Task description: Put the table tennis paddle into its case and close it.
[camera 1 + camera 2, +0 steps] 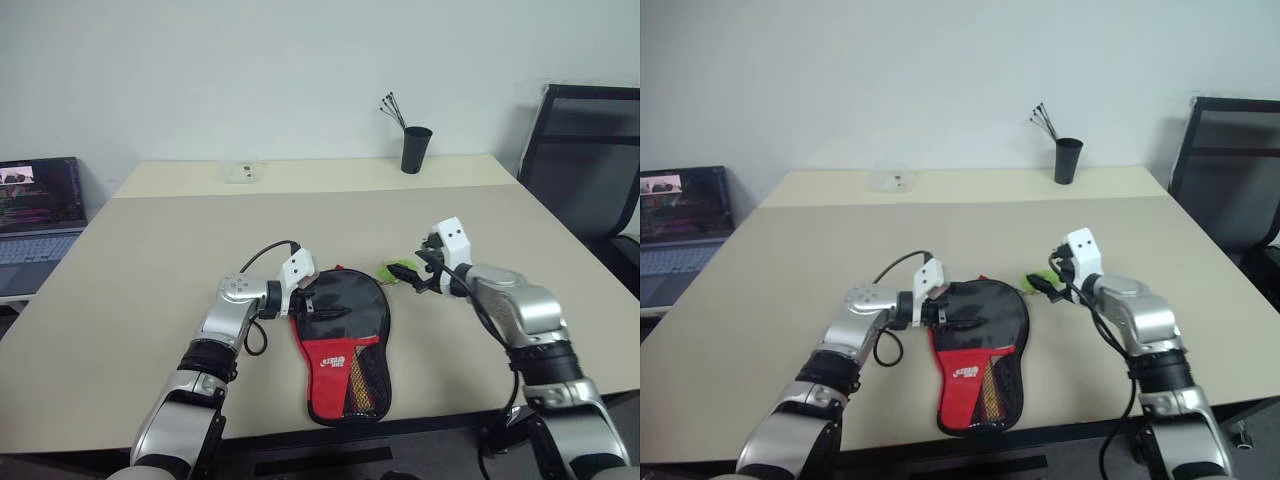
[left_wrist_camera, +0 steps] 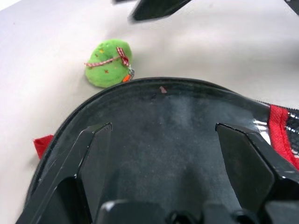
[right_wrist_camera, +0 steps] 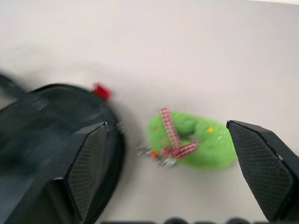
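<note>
From the head camera, the case (image 1: 340, 340) is lying flat on the beige table (image 1: 140, 290), its black round part pointing away from the robot and its red handle part with black mesh reaching toward the near table edge. Striped yellowish and red colour is showing through the mesh, so the paddle handle appears to be sitting inside, though the paddle itself cannot be made out. The left gripper (image 1: 318, 308) is hovering at the case's left edge with its fingers spread apart, reaching rightward over the black part; whether it is touching the fabric cannot be told. The right gripper (image 1: 420, 268) is hanging just beyond the case's far right corner, fingers wide apart and holding nothing. A small green lump (image 1: 400, 270) is lying right beside this gripper's fingertips. A black cup (image 1: 416, 149) with sticks is standing at the far side of the table, and a laptop (image 1: 38, 215) is sitting off to the left

In the left wrist view, both black fingers (image 2: 74, 172) are standing apart over the glossy black round part, with the green lump (image 2: 108, 63) lying on the table beyond it

In the right wrist view, the open fingers (image 3: 266, 163) are framing the green lump (image 3: 191, 137), which is tied with a checked ribbon; the case's black edge (image 3: 51, 116) is lying just beside it
</note>
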Robot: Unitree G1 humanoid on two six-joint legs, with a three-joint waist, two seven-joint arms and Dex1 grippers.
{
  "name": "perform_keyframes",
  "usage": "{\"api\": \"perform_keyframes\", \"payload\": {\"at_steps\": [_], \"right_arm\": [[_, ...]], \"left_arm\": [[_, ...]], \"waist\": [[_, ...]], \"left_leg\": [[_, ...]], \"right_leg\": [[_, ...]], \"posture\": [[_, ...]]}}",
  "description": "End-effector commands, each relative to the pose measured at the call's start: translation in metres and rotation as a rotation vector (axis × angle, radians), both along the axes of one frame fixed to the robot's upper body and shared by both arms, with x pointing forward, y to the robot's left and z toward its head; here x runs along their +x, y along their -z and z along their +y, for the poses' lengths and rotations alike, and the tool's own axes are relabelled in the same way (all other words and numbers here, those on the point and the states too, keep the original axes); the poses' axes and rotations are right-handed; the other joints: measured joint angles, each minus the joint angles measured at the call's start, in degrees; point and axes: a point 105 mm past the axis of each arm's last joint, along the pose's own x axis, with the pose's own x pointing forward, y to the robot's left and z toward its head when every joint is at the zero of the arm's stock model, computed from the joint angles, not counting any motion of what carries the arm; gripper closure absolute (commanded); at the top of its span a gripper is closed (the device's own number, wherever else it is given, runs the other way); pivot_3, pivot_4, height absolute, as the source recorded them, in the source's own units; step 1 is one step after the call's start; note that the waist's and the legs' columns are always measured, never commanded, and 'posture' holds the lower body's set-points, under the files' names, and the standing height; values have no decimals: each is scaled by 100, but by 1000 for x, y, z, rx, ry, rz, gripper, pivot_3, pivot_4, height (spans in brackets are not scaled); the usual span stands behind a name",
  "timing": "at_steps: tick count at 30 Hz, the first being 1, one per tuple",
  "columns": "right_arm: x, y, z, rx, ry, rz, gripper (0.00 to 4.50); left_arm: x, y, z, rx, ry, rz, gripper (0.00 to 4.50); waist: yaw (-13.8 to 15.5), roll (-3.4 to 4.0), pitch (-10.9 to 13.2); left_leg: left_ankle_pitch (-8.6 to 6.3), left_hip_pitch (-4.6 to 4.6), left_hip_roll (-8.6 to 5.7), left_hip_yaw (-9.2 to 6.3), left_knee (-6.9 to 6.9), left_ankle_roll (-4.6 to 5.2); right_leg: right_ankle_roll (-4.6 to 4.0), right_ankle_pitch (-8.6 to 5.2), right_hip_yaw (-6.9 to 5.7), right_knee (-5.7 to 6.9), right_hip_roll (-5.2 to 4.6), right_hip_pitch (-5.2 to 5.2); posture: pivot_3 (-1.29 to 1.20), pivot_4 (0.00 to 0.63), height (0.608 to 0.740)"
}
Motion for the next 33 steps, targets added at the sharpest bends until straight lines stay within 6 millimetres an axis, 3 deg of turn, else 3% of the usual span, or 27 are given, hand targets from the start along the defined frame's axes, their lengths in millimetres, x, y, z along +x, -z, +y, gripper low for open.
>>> {"api": "perform_keyframes", "payload": {"at_steps": [1, 6, 13, 17, 27, 28, 33], "right_arm": [[18, -3, -5, -23, 59, -60, 0], [40, 9, -12, 2, 167, -52, 0], [44, 30, -8, -15, 165, 23, 0], [44, 35, -5, -4, 159, 52, 872], [40, 40, 6, -9, 120, 69, 4320], [40, 39, 6, -12, 125, 64, 4484], [42, 30, -5, -33, 157, 34, 4484]], "left_arm": [[-2, -10, -3, -20, 10, -40, 647], [-4, -6, -1, -19, -1, -35, 647], [-7, -2, -1, -21, -10, -30, 647], [-8, -1, -2, -18, -10, -31, 627], [-10, 5, -17, -10, 36, -33, 627], [-12, 9, -18, -3, 51, -20, 627], [-23, 31, -14, 57, 98, 46, 627]], "waist": [[7, 2, 1], [6, 5, 3], [5, 6, 4], [4, 7, 3], [5, 9, 2], [3, 9, 2], [6, 11, 1]], "left_leg": [[0, -1, 0, 0, 0, 0], [0, 1, 0, 4, 1, 0], [0, 2, 2, 4, 0, 0], [0, 6, 3, 5, 0, 0], [0, 8, 3, 4, 2, 0], [0, 8, 3, 4, 2, 0], [0, 9, 3, 3, 1, 0]], "right_leg": [[0, 0, 0, -1, 0, -1], [0, 0, 4, 1, -2, -1], [-1, 1, 7, 3, -2, 0], [-1, 1, 7, 7, -2, 1], [-1, 1, 6, 10, -2, 4], [-1, 1, 6, 10, -2, 4], [-1, 1, 6, 11, -2, 3]], "posture": [[0, 150, 740], [0, 150, 740], [0, 150, 740], [0, 150, 740], [0, 150, 740], [0, 150, 740], [0, 150, 740]]}}
